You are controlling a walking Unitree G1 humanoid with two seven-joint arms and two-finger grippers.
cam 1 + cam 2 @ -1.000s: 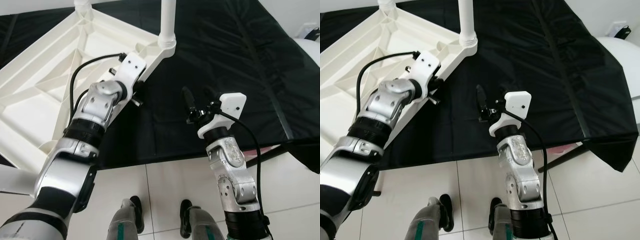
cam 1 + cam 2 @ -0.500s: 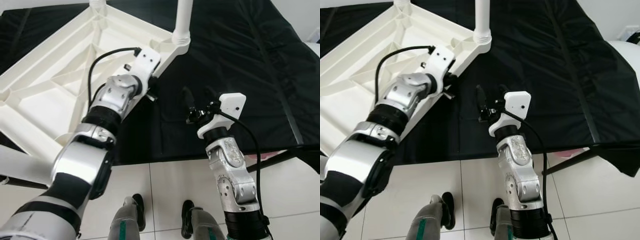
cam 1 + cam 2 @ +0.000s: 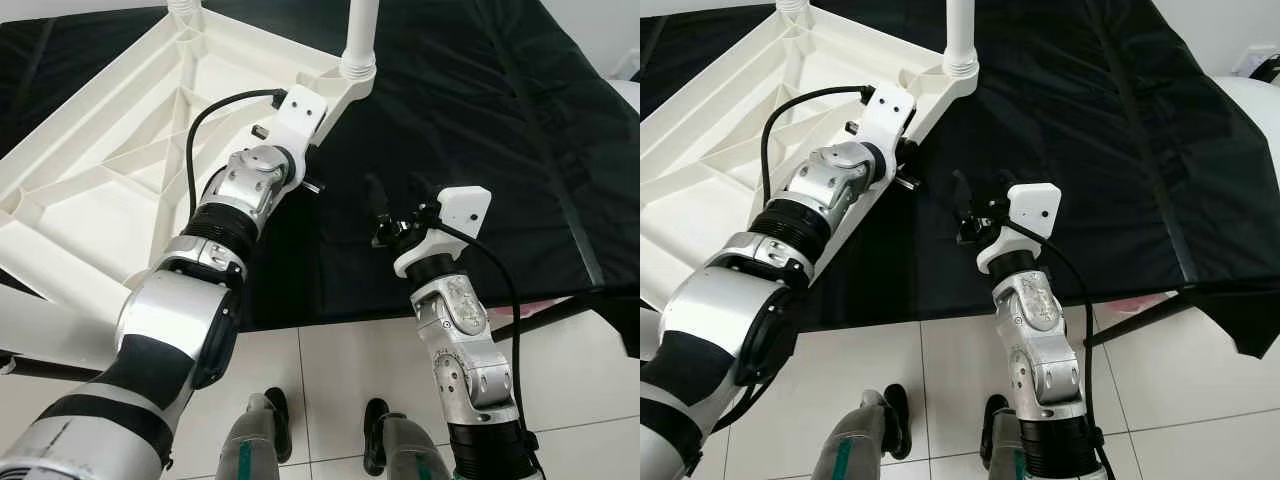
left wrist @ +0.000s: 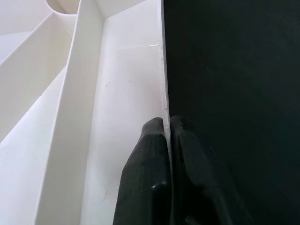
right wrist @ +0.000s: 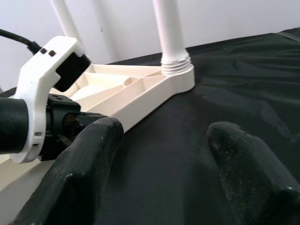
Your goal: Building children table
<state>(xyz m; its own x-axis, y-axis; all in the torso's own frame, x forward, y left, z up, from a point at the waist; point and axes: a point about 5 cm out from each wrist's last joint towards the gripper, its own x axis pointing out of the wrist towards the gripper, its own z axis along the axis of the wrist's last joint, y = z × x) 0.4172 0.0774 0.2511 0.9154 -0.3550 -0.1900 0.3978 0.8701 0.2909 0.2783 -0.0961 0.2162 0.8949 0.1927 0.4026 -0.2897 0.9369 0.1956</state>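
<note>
Left pincer (image 4: pixel 168 136) slid along tabletop (image 3: pixel 90 190) rim, clamping it, right pincer (image 5: pixel 161 136) spread.

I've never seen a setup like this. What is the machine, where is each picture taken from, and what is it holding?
This is a humanoid robot with two silver arms. Two pictures come from cameras in its head, looking down; two come from cameras on its wrists. On a black cloth lies a white plastic children's table, upside down, with a leg screwed into the corner. The left end effector is pinched shut on the table's edge. The right end effector hovers open above the cloth, holding nothing. The robot's own feet stand on the tiled floor.
</note>
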